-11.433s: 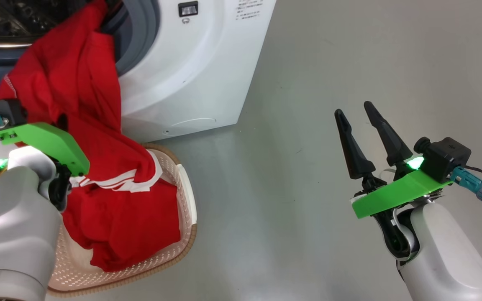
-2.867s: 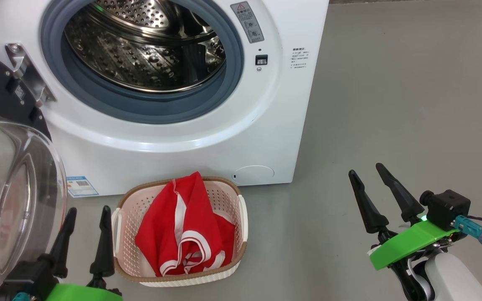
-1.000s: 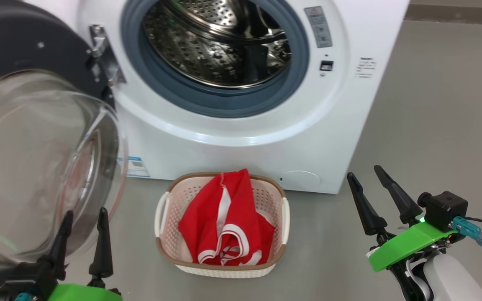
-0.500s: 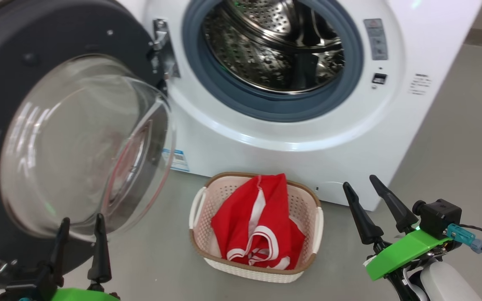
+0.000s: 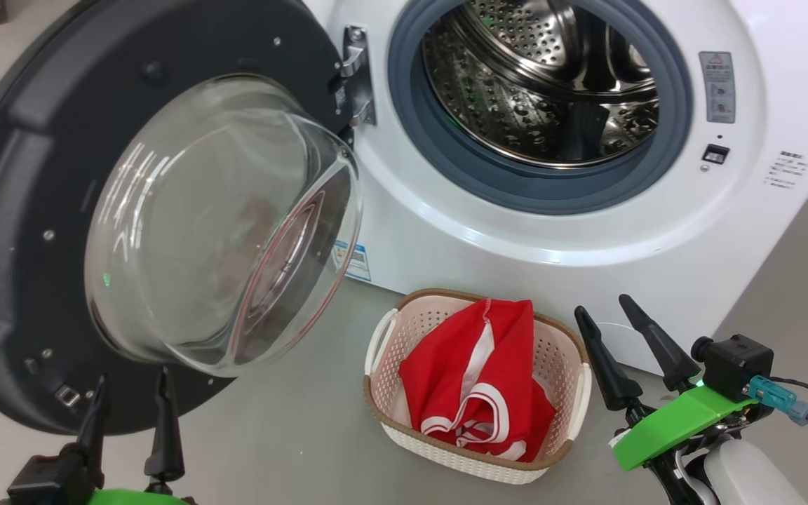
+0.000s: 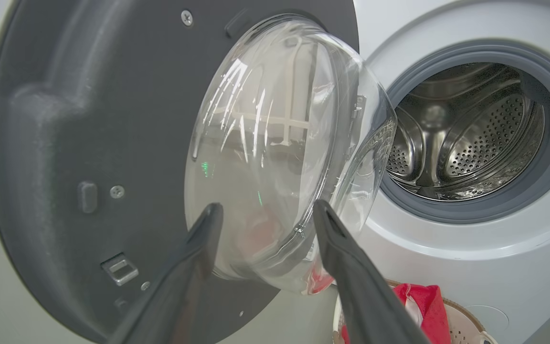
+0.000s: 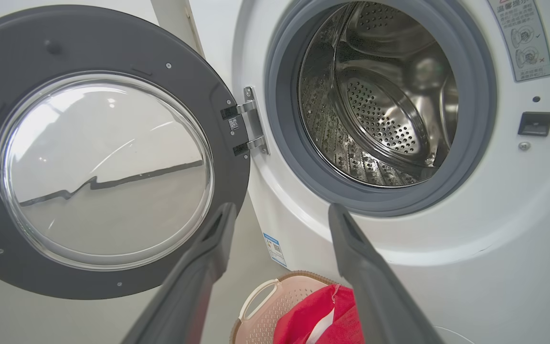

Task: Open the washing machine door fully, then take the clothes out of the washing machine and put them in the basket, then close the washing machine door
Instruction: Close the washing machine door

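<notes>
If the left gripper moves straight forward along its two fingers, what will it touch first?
Most likely the bulging clear glass window of the round dark grey washing machine door: it lies directly ahead of the open left gripper. How far away it is remains unclear.

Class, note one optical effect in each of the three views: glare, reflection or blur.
Head view: white glare streaks cross the glass bowl of the washing machine door. Left wrist view: the left gripper looks soft, out of focus, being so close to the lens. Right wrist view: bright highlights glint off the steel drum.
</notes>
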`<state>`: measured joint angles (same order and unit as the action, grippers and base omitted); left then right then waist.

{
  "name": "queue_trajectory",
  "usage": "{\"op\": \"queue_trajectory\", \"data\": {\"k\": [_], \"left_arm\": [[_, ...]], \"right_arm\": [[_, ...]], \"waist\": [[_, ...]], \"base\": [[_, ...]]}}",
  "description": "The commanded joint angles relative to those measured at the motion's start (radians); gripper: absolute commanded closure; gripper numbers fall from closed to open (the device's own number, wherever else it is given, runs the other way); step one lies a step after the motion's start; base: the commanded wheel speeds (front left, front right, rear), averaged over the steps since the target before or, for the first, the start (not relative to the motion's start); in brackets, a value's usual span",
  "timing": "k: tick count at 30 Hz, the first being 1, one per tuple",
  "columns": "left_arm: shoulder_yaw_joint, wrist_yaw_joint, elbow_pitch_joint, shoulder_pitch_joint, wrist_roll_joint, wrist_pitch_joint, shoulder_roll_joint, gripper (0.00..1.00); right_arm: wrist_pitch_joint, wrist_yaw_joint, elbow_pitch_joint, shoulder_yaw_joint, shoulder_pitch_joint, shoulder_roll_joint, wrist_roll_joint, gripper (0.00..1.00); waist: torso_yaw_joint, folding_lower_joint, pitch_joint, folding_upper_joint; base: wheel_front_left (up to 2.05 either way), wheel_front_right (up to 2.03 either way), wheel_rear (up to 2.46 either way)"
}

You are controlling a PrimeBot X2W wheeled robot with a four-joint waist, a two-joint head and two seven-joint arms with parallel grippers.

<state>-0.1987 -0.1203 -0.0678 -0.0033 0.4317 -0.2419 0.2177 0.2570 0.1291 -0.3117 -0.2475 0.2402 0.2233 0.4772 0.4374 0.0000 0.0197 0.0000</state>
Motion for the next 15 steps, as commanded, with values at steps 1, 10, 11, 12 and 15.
{"op": "queue_trajectory", "data": {"k": [1, 10, 11, 12, 15], "left_arm": [[0.040, -0.010, 0.026, -0.023, 0.003, 0.000, 0.024, 0.00], [0.043, -0.012, 0.021, -0.028, 0.008, -0.004, 0.027, 0.00], [0.043, -0.013, 0.020, -0.028, 0.008, -0.004, 0.026, 0.00], [0.043, -0.013, 0.020, -0.028, 0.008, -0.005, 0.026, 0.00], [0.043, -0.016, 0.022, -0.027, 0.008, -0.006, 0.026, 0.00]], "right_arm": [[0.005, 0.002, 0.023, -0.018, 0.000, 0.002, 0.000, 0.00], [0.005, 0.002, 0.024, -0.016, 0.004, 0.001, -0.002, 0.00], [0.005, 0.002, 0.024, -0.016, 0.004, 0.001, -0.002, 0.00], [0.005, 0.002, 0.024, -0.017, 0.004, 0.002, -0.001, 0.00], [0.005, 0.002, 0.024, -0.020, 0.003, 0.003, 0.001, 0.00]], "waist": [[0.014, 0.0000, 0.005, 0.0000], [0.030, 0.0000, 0.013, 0.0000], [0.031, 0.0000, 0.012, 0.0000], [0.031, 0.0000, 0.012, 0.0000], [0.031, 0.0000, 0.011, 0.0000]], "base": [[0.00, 0.00, 0.00], [0.00, 0.00, 0.00], [0.00, 0.00, 0.00], [0.00, 0.00, 0.00], [0.00, 0.00, 0.00]]}}
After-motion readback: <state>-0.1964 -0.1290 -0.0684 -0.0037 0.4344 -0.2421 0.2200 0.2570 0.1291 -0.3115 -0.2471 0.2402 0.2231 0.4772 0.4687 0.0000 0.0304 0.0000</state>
